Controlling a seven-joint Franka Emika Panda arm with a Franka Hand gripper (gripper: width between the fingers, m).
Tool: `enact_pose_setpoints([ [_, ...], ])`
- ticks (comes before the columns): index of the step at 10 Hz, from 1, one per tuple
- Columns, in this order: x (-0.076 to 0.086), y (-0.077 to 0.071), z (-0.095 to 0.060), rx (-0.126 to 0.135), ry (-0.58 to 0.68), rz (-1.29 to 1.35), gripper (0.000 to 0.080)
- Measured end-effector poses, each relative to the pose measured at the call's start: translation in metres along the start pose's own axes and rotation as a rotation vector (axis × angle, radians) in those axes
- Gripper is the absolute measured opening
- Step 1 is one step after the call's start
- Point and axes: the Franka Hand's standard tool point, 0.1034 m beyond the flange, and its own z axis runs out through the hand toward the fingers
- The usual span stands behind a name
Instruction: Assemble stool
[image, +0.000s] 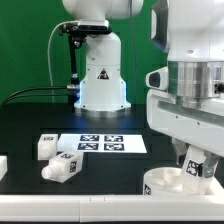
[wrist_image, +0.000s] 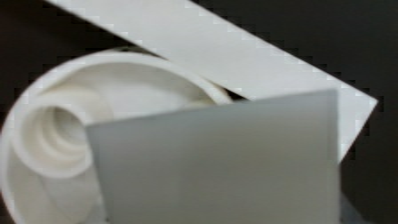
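White plastic leg is meeting the round seat at the lower right of the frame.

Closed, as far as the exterior view is showing, the gripper (image: 196, 160) is holding a tagged leg (image: 198, 168) upright, its foot touching or just above the seat (image: 165, 183), which is lying flat in the lower right corner. In the wrist view the seat (wrist_image: 63, 120) is filling the left side, with a blurred grey slab hiding the rest. Judging from this, the leg is needing to stay plumb and centred on its socket, with steady downward pressure, since the loose seat could be sliding on the smooth black table (image: 30, 115). Two spare legs (image: 62, 167) are lying at lower left, the marker board (image: 100, 143) beside them at centre, and the arm's white base (image: 100, 75) is standing at upper centre.
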Motion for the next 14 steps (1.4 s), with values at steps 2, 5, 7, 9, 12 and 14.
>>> enact_pose_setpoints([
  [2, 0.000, 0.000, 0.000, 0.005, -0.012, 0.248, 0.0333],
  [5, 0.001, 0.003, 0.002, 0.047, -0.001, 0.777, 0.0333],
  [7, 0.000, 0.005, 0.002, 0.056, -0.012, 0.854, 0.0334],
  [9, 0.000, 0.005, 0.002, 0.057, -0.015, 0.828, 0.0334],
  [12, 0.000, -0.002, -0.014, 0.049, -0.032, 0.577, 0.0598],
  [14, -0.002, -0.009, -0.034, 0.087, -0.031, 0.206, 0.0647],
])
